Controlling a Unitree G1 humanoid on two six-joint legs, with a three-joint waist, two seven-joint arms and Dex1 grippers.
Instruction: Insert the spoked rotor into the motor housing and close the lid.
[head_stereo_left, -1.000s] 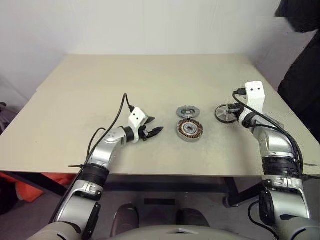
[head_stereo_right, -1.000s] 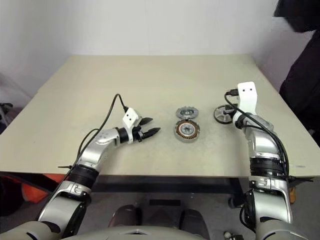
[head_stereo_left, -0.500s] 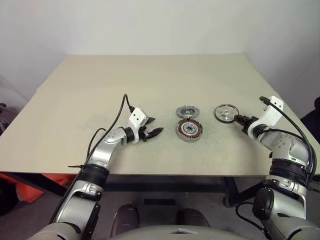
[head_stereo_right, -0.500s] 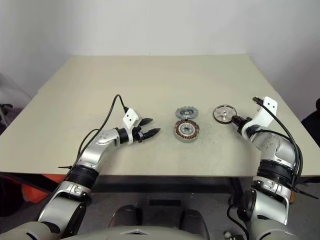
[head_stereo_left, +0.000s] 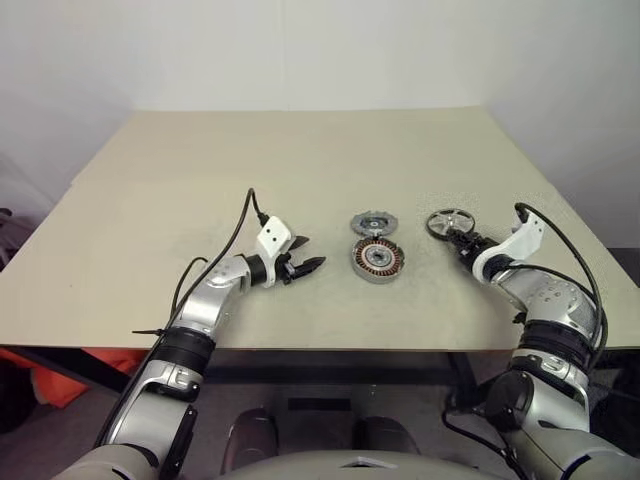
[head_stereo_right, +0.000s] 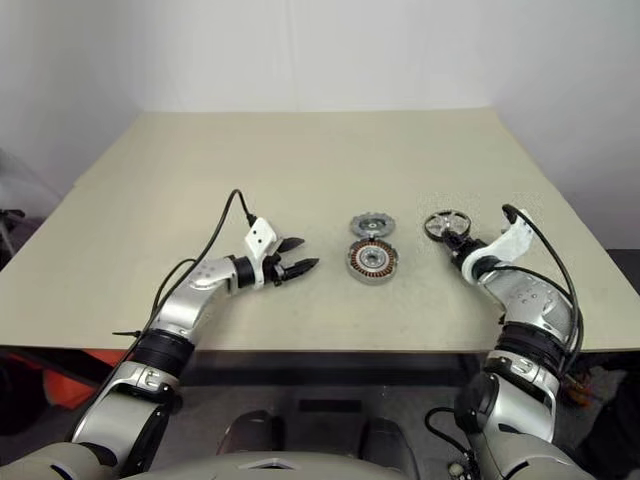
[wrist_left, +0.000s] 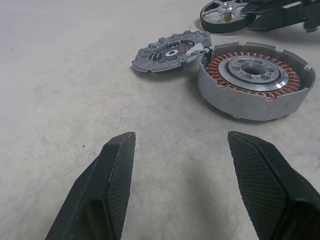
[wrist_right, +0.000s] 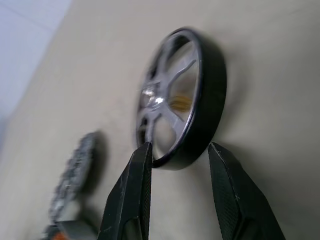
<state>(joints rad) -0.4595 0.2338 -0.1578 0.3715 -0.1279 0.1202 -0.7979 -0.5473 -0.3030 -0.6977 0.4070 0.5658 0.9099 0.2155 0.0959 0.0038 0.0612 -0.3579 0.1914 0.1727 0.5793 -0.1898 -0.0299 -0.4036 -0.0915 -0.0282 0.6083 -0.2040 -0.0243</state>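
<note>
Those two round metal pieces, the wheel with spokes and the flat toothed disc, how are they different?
The bright silver spoked rotor has open gaps between its spokes and a dark smooth rim; the dull grey notched lid is solid, with a toothed edge. The rotor sits between the right gripper fingers; the lid lies free, touching the coil-filled motor housing. Both are round and similar in width.

rotor (wrist_right: 185, 95): shiny metal | housing (wrist_left: 256, 80): matt metal, copper coils | table (head_stereo_left: 200, 180): matt
</note>
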